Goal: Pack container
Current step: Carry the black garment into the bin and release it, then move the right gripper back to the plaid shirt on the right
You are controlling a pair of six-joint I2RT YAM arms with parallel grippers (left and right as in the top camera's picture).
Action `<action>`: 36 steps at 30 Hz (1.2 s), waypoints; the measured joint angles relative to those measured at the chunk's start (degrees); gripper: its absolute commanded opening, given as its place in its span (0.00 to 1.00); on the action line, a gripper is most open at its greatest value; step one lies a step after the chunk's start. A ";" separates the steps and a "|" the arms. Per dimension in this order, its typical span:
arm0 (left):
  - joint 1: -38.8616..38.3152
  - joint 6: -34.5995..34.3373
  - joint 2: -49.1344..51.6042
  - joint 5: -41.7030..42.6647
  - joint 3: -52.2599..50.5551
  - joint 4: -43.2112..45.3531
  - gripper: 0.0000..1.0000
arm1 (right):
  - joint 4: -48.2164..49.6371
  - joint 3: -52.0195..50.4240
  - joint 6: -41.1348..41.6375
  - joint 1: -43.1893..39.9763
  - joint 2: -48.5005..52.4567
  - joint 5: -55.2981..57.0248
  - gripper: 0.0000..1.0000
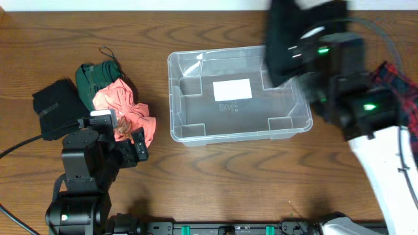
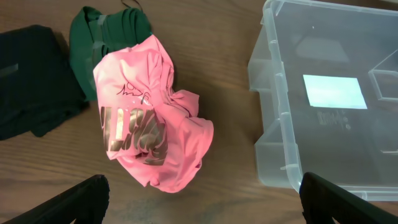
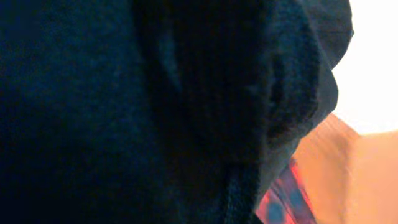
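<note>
The clear container (image 1: 239, 136) stands mid-table with a white label on its base and nothing inside; its left end shows in the left wrist view (image 2: 256, 62). My right gripper (image 1: 305, 57) hangs over the container's far right corner, shut on a dark garment (image 1: 286, 39) that fills the right wrist view (image 3: 155, 112) and hides the fingers. My left gripper (image 2: 202, 194) is open wide and empty, just short of a crumpled pink shirt (image 2: 149, 118) left of the container; in the overhead view the gripper (image 1: 127, 145) is at the pink shirt's (image 1: 121, 104) near edge.
A green garment (image 1: 91, 75) and a black garment (image 1: 52, 104) lie left of the pink shirt, also in the left wrist view: black, green. A red plaid garment (image 1: 400, 88) lies at the far right, under the right arm.
</note>
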 measured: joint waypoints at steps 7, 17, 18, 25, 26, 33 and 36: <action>0.00 -0.02 0.00 -0.02 0.00 0.00 0.98 | 2.36 0.00 -0.90 13.05 11.58 -2.54 0.01; 0.00 -0.02 0.00 -0.02 0.00 0.00 0.98 | 2.56 0.00 -0.63 14.45 32.06 -2.21 0.01; 0.00 -0.02 0.00 -0.02 0.00 0.00 0.98 | 2.56 -0.02 -0.63 14.62 33.03 -2.10 0.01; 0.00 0.00 0.00 -0.02 0.00 0.00 0.98 | 3.02 -0.04 -0.37 16.70 30.73 1.01 0.99; 0.00 0.00 0.00 -0.02 0.00 -0.02 0.98 | 3.45 -0.07 -0.39 17.18 29.00 2.40 0.99; 0.00 0.00 0.00 0.00 0.00 0.00 0.98 | 6.01 0.83 1.16 13.07 11.32 10.78 0.99; 0.00 0.00 0.00 0.00 0.00 0.00 0.98 | 4.04 2.10 3.04 3.61 5.66 12.79 0.99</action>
